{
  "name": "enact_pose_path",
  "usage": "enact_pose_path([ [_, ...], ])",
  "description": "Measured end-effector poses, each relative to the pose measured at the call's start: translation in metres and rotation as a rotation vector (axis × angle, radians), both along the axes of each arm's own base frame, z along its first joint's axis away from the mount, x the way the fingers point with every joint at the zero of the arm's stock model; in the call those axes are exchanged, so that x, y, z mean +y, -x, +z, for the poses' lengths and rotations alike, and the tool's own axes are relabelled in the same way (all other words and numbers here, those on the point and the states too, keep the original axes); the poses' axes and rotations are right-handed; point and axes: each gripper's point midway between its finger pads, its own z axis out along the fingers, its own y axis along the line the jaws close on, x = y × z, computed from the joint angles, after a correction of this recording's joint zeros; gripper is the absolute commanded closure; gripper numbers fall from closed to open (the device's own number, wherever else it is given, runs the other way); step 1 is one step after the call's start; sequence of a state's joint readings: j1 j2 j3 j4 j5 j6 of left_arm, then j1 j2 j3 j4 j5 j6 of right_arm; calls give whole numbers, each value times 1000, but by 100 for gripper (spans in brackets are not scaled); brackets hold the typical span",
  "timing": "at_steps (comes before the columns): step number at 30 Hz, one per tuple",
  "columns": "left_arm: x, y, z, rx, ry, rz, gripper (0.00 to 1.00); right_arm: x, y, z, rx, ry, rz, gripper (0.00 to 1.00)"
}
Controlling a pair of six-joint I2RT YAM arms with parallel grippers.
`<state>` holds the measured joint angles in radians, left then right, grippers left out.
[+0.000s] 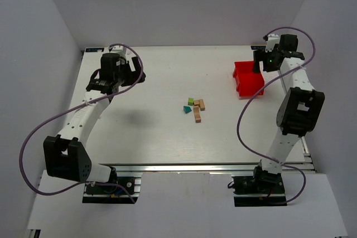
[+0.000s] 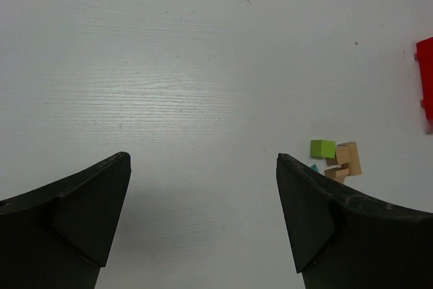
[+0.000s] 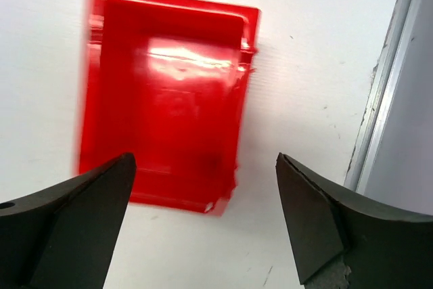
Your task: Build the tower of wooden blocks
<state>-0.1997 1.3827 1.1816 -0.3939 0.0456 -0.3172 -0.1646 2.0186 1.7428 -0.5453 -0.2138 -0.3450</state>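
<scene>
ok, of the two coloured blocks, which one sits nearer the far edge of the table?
The lime-green block. In the top view it lies just beyond the teal block, right beside the tan blocks.

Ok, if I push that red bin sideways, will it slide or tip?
Probably slides: the red bin sits flat on the smooth table and looks low and wide. It seems thin, empty plastic, so likely light and may skid or twist.
</scene>
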Motion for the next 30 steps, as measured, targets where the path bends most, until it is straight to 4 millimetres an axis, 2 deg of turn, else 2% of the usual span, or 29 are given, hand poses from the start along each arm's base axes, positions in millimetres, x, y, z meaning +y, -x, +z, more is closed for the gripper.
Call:
enact_pose_path([
  [3, -5, -4, 6, -3, 32, -2, 2, 23, 14, 46, -95, -32, 1, 11],
  [5, -7, -10, 10, 0, 43, -1, 2, 52, 28, 73, -149, -53, 33, 11],
  [7, -9, -15, 11, 8, 54, 7, 2, 92, 43, 97, -210, -83, 82, 11],
  [10, -9, -14, 8, 42, 76, 38, 2, 151, 79, 102, -221, -141, 160, 11],
  [12, -7, -11, 5, 68, 87, 63, 2, 179, 109, 89, -190, -175, 195, 11],
  [15, -7, -6, -2, 98, 105, 89, 2, 202, 154, 55, -94, -198, 214, 11],
  [21, -8, 9, -28, 170, 125, 107, 2, 236, 213, -13, 103, -159, 251, 11],
  [25, -7, 14, -36, 193, 129, 114, 2, 257, 240, -45, 187, -106, 291, 13],
  [28, -7, 18, -36, 192, 132, 116, 2, 266, 248, -62, 212, -73, 294, 21],
  [30, -6, 20, -35, 186, 135, 115, 2, 270, 249, -69, 213, -62, 282, 22],
])
